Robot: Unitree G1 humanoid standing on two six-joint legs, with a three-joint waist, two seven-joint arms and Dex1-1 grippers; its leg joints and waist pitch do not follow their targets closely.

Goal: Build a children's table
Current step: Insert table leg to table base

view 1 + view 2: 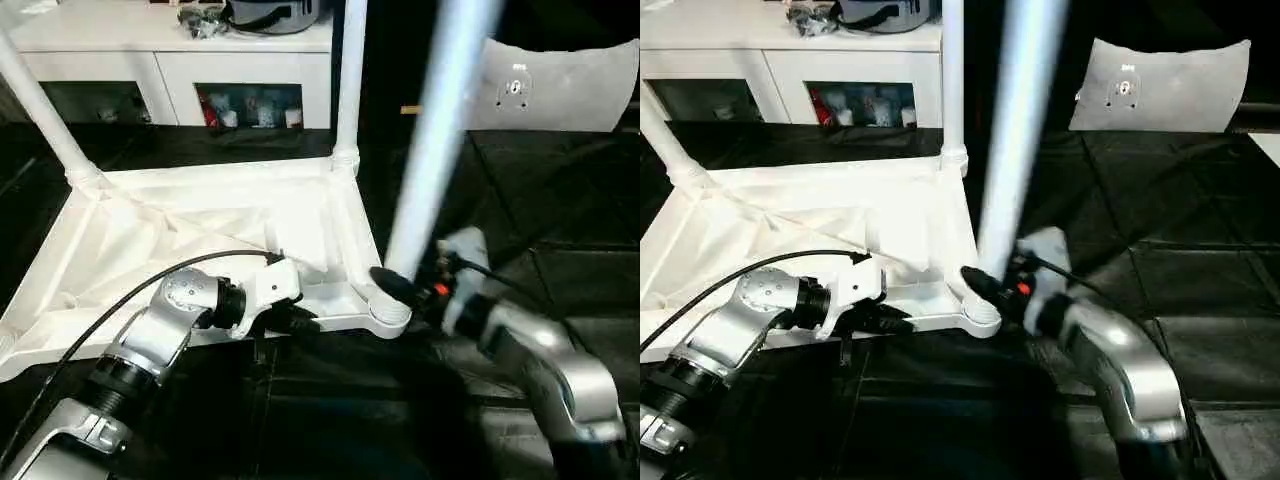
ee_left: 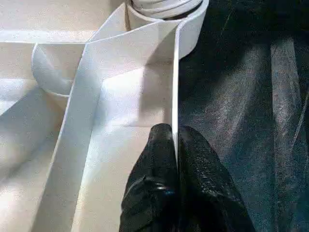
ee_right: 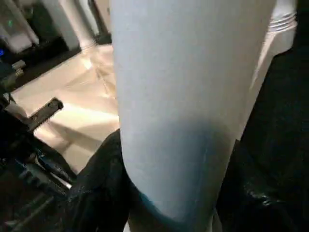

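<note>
- Upturned tabletop point(image 1: 200, 230) flat on the dark floor, two legs already standing at its far corners.
- Left gripper point(image 2: 175, 145) pinched tight on the near rim point(image 2: 175, 87), holding the top steady.
- Right gripper point(image 1: 405, 290) clasped round the base of a third leg point(image 1: 435, 140).
- Leg's long axis near upright, foot at the near-right corner socket point(image 1: 388, 318); seating apparently calls for a downward push or twist.
</note>
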